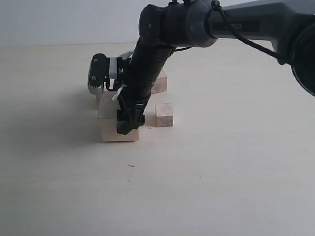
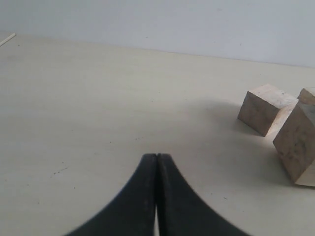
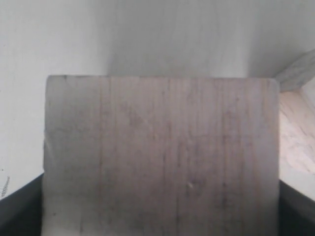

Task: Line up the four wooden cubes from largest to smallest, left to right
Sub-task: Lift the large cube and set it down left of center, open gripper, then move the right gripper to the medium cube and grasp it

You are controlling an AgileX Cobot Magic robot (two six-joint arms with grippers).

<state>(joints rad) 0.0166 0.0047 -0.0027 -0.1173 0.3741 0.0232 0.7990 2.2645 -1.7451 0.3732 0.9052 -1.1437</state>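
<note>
My right tool (image 1: 130,122) pinches the biggest cube (image 1: 109,125), which sits on the desk (image 1: 221,187). My left tool (image 2: 156,164) is pressed together, holding nothing. A small cube (image 1: 164,114) lies at the biggest cube's 3 o'clock, so I think the big one should go toward 9 o'clock to start the row.

You face a pale cream table (image 1: 221,187) with a matte, faintly grained top that fills most of the exterior view. A few small dark specks (image 1: 131,166) mark its near half. Along the table's far edge stands a plain, off-white wall (image 1: 59,22). Lighting is even and diffuse. Shadows on the table are soft-edged and spread to the left.
</note>
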